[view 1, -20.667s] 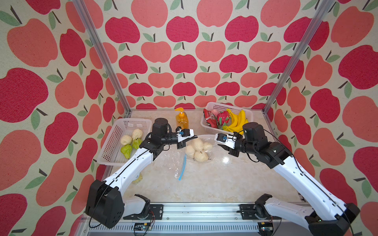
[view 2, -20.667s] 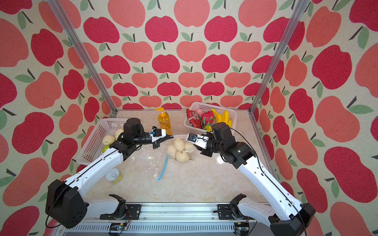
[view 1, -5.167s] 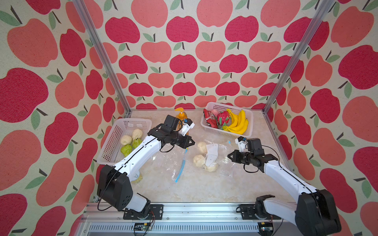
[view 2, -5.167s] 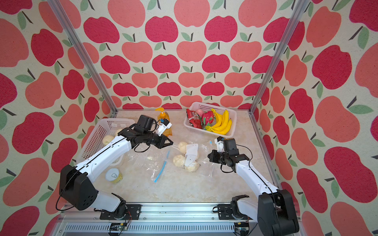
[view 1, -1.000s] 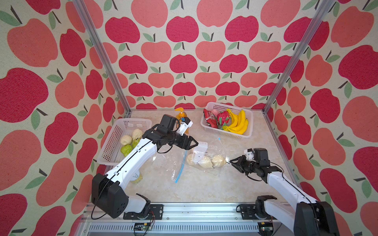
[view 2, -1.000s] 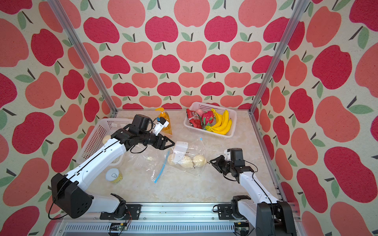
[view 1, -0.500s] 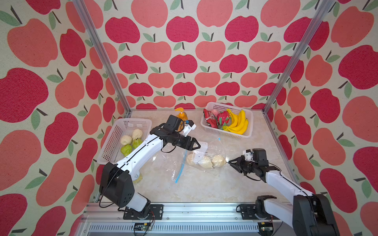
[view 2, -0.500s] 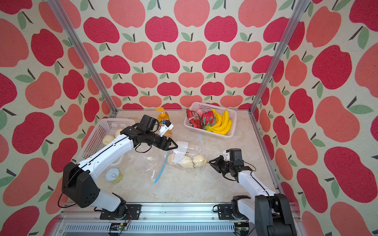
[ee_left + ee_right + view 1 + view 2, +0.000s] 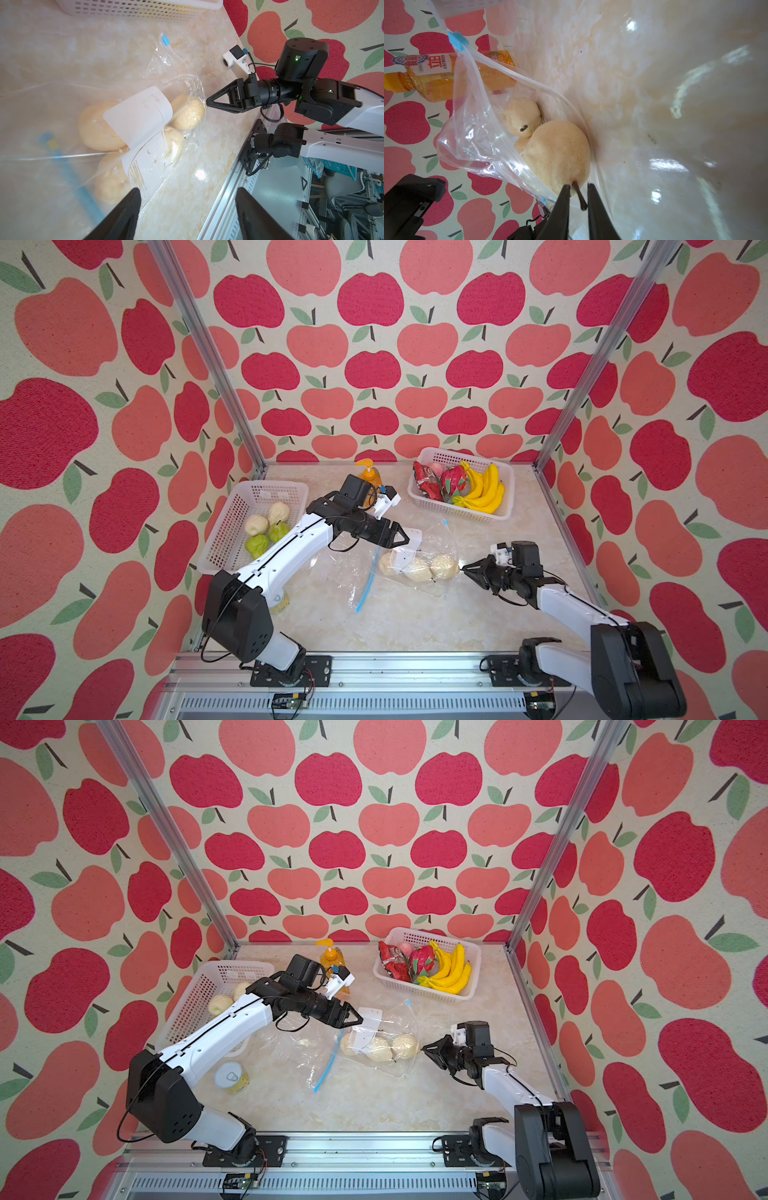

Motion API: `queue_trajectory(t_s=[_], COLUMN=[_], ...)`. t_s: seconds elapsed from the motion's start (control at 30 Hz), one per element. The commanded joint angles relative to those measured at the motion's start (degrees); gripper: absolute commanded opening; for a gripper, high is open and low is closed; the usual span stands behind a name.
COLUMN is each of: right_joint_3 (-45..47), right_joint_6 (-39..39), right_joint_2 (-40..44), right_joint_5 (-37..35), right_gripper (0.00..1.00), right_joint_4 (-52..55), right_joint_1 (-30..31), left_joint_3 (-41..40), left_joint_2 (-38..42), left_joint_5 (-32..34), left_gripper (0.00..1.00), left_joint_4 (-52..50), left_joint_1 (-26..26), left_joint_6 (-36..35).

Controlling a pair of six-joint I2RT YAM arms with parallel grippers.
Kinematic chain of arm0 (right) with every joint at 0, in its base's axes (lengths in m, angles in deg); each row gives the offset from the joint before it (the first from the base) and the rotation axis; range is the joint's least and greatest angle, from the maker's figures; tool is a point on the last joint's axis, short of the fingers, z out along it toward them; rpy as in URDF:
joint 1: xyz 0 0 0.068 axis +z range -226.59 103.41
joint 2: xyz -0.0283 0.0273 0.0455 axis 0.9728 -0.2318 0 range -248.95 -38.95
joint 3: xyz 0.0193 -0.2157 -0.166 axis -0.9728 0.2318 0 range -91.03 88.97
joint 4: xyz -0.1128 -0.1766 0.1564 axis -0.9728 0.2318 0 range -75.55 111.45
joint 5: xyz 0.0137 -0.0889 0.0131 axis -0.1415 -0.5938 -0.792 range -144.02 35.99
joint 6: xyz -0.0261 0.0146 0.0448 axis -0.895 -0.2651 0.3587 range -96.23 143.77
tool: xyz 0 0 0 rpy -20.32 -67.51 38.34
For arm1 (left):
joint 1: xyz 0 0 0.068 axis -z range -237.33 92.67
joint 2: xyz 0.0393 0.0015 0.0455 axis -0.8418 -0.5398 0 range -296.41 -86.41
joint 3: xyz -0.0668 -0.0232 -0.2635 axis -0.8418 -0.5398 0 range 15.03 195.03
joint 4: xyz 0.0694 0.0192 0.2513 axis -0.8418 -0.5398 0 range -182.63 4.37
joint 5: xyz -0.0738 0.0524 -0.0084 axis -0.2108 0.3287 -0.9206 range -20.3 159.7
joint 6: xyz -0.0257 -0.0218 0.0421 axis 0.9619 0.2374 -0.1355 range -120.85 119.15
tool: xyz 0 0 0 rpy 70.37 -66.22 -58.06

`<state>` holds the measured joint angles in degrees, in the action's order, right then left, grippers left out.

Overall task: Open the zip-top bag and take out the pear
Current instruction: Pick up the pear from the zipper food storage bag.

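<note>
Pear (image 9: 556,153) lies at the mouth of the open zip-top bag (image 9: 477,128) on the table (image 9: 395,626), with two other pears (image 9: 522,117) behind it. The right gripper (image 9: 577,186) brackets its stem (image 9: 579,197), jaws nearly closed; whether they pinch it yet is unclear. The left gripper (image 9: 187,191) hovers wide open and empty. Extraction is in hand. The next move calls for a firm grip, then a slow outward pull.

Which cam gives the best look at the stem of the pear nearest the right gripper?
Right wrist: the pear stem, dark and curved, sits close-up between the right gripper's jaws. Left wrist shows that pear through the zip-top bag, stem unclear. In both top views the stem is too small to make out.
</note>
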<state>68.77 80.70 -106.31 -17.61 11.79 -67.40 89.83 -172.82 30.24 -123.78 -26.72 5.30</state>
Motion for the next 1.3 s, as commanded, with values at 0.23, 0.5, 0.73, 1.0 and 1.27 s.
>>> queue_trajectory(t_s=[0.23,0.5,0.73,1.0,1.27], right_joint_3=[-0.9,-16.9,-32.5,-51.9,-62.5], right_joint_6=[-2.3,-17.1,-28.9,-39.8,-44.9], right_joint_2=[2.2,10.5,7.5,1.6,-2.9], right_joint_5=[-1.6,-13.0,-12.8,-9.8,-5.3], right_gripper=[0.00,0.00,0.00,0.00,0.00], right_joint_4=[4.1,30.3,43.9,56.2,61.3], right_joint_1=[-0.4,-1.7,-1.9,-1.5,-0.5], left_joint_3=[2.6,2.9,-1.0,0.3,-1.6], left_joint_2=[-0.6,2.1,5.3,1.0,0.9], left_joint_5=[-0.7,-0.2,-2.5,-7.2,-8.7], left_gripper=[0.77,0.85,0.96,0.96,0.98], left_joint_4=[-1.3,4.9,19.3,22.6,26.1], left_joint_1=[1.0,1.1,1.2,1.2,1.0], left_joint_6=[-2.4,-8.2,-14.7,-24.0,-29.3])
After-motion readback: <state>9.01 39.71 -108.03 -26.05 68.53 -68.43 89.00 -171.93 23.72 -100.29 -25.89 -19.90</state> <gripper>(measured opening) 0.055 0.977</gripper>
